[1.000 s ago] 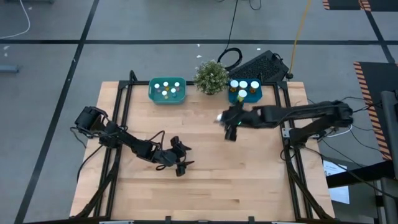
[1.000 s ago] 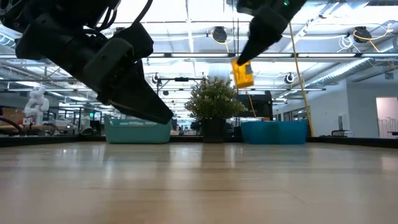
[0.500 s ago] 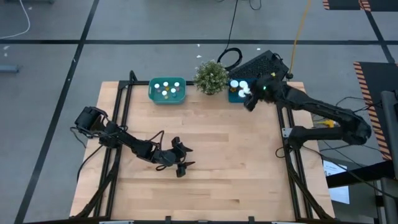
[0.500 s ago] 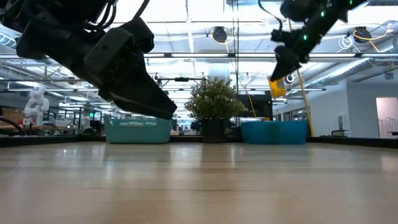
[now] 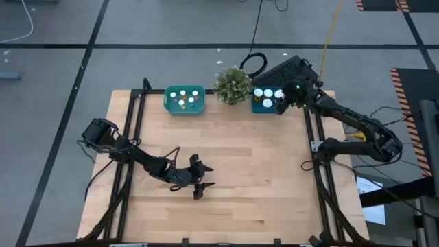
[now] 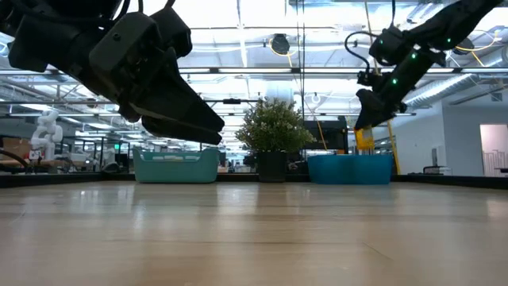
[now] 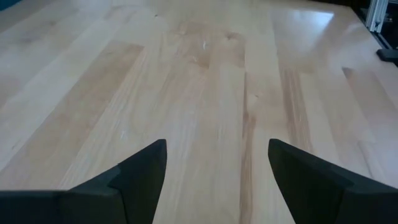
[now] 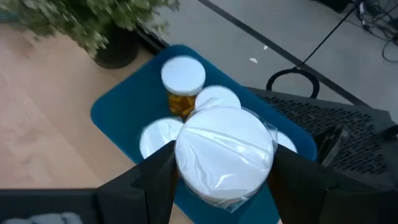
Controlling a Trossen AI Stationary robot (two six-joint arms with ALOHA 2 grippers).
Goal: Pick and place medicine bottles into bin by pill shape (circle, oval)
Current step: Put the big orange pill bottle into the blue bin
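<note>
My right gripper (image 5: pixel 280 104) hangs over the blue bin (image 5: pixel 259 106) at the table's far right, shut on a medicine bottle (image 8: pixel 225 155) with a white cap and an amber body (image 6: pixel 364 140). Several more white-capped bottles (image 8: pixel 183 76) stand in that bin. The teal bin (image 5: pixel 169 103) to its left holds several bottles (image 5: pixel 184 97) too. My left gripper (image 5: pixel 199 186) hovers open over bare wood near the table's middle front, with nothing between its fingers (image 7: pixel 144 167). My right gripper pinches the bottle at its top, the white cap (image 8: pixel 186 163) sitting between the two fingers. The fingers come from above, pointing down. The bottle hangs upright below them, its amber lower end (image 6: pixel 364 146) just above the blue bin's rim.
A green potted plant (image 5: pixel 233 84) stands between the two bins at the far edge. A black device (image 5: pixel 291 70) lies behind the blue bin. Bare wooden table (image 5: pixel 254 165) spreads between the arms.
My right gripper has carried the bottle from over the table's middle toward the far right edge, to above the blue bin, and has lowered it toward the bin's rim. The bottle has stayed upright in the hold.
</note>
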